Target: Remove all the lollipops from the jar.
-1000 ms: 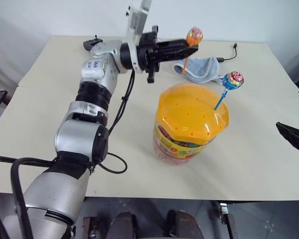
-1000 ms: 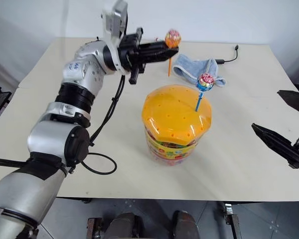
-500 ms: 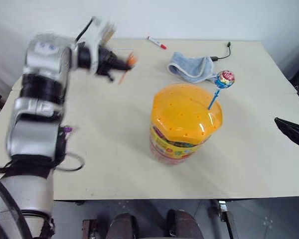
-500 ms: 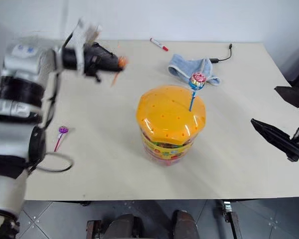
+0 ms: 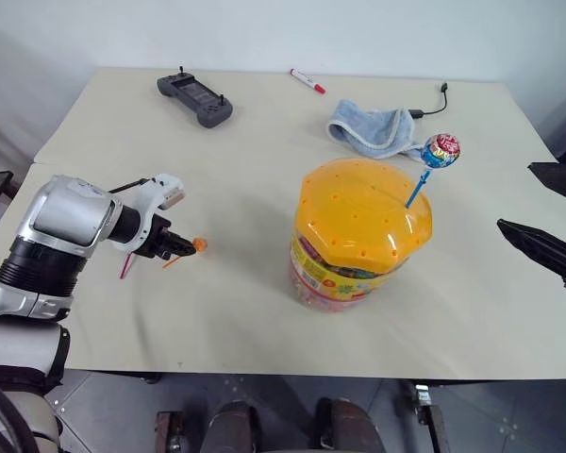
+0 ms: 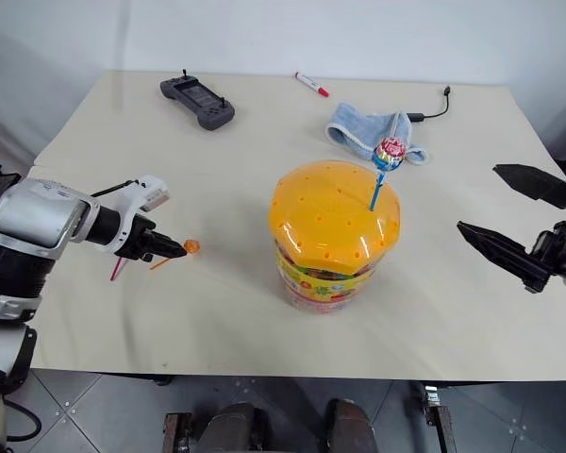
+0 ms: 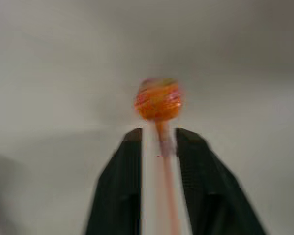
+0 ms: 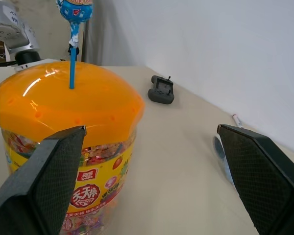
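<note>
The jar point(image 5: 340, 269) stands mid-table, a clear tub under a domed orange lid point(image 5: 358, 209). A blue-stick lollipop point(image 5: 441, 149) is stuck upright in the lid's right side. My left gripper point(image 5: 182, 250) is low over the table's left part. Its fingers point(image 7: 122, 171) stand slightly apart, and the orange lollipop point(image 7: 158, 99) has its stick between them with a gap beside it. The pink stick of the purple lollipop point(image 5: 124, 267) lies by my left forearm, its head hidden. My right gripper point(image 6: 498, 213) hangs wide open to the right of the jar, holding nothing.
At the table's far side lie a dark game controller point(image 5: 195, 97), a red marker pen point(image 5: 307, 81) and a blue-grey cloth point(image 5: 370, 127) with a black cable point(image 5: 432, 106) beside it.
My left arm swung from beyond the jar down to the table's left side, carrying the orange lollipop. Its jaws have since parted a little. The right gripper has hardly moved.
</note>
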You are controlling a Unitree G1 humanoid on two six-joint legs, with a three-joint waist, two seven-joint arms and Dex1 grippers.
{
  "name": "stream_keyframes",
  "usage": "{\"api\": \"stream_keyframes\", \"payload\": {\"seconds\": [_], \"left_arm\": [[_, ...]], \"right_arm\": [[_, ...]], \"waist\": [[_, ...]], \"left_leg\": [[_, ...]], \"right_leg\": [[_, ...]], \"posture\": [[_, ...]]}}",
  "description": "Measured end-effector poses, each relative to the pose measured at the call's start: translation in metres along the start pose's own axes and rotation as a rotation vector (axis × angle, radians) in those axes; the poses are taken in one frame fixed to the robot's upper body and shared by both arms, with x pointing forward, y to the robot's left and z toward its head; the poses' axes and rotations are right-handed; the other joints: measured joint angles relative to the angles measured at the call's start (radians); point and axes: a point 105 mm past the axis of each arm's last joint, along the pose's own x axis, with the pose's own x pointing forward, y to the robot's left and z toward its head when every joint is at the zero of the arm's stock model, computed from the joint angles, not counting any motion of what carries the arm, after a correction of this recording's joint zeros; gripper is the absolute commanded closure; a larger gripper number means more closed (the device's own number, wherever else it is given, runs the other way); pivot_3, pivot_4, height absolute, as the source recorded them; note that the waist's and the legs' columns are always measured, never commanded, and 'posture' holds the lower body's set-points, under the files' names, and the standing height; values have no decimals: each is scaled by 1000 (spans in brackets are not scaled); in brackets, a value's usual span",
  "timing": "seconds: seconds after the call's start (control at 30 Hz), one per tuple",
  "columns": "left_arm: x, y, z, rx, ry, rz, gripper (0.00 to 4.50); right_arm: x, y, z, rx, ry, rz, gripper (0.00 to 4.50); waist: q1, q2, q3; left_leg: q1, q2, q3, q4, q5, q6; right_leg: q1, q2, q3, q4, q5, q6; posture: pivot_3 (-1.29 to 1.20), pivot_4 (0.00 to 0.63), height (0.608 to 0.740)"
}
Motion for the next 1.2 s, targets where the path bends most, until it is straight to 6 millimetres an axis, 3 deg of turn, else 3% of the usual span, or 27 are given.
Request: {"api": "stream_keyframes", "payload": {"seconds": [0.23,0.27,0.37,0.47,0.6,0.7,0.87,1.0,1.13,1.2], "left_arm": [[-18,0,1,5,-26,21,193],[-19,0,1,7,-28,19,48],[-24,-2,5,34,-45,17,48],[-35,-8,23,100,-134,0,48],[-58,-31,60,277,-442,-158,48],[-72,-45,70,391,-672,-298,48],[-92,-66,61,595,-948,-598,48],[-91,-67,42,663,-973,-716,48],[-87,-64,35,673,-973,-720,48],[-84,-64,33,668,-965,-725,0]], "right_arm": [[0,0,1,-7,10,14,0],[0,0,2,-9,14,17,0],[1,-1,3,-16,29,20,0],[1,-4,4,-31,60,7,0],[3,-9,4,-54,116,-31,0],[12,-5,9,-55,124,-18,0],[38,2,23,-25,54,22,0],[63,16,23,26,10,97,0],[79,26,21,56,-8,154,0],[91,32,23,61,-28,201,405]], "waist": [[0,0,0],[0,0,0],[0,0,0],[1,0,0],[-1,1,0],[-4,1,0],[-7,1,0],[-4,1,0],[-1,1,0],[-6,1,0]], "left_leg": [[1,0,0,0,0,0],[1,0,0,0,0,0],[1,0,0,0,0,0],[0,0,1,0,0,0],[0,0,1,1,0,0],[1,1,1,2,0,0],[0,1,1,3,0,-1],[0,1,1,4,0,-1],[-2,0,0,6,-2,0],[-1,1,0,6,-2,0]], "right_leg": [[0,0,1,1,0,0],[0,0,1,1,0,0],[0,0,0,1,0,0],[0,0,1,1,0,0],[0,-1,1,2,0,0],[0,0,0,3,0,-1],[-1,0,0,4,0,-1],[-1,0,0,4,0,-1],[-1,-1,0,4,0,-1],[-1,0,0,4,0,-1]], "posture": [[0,150,740],[0,150,740],[0,150,740],[0,150,740],[0,150,740],[0,150,740],[0,150,740],[0,150,740],[0,150,740],[0,150,740]]}}
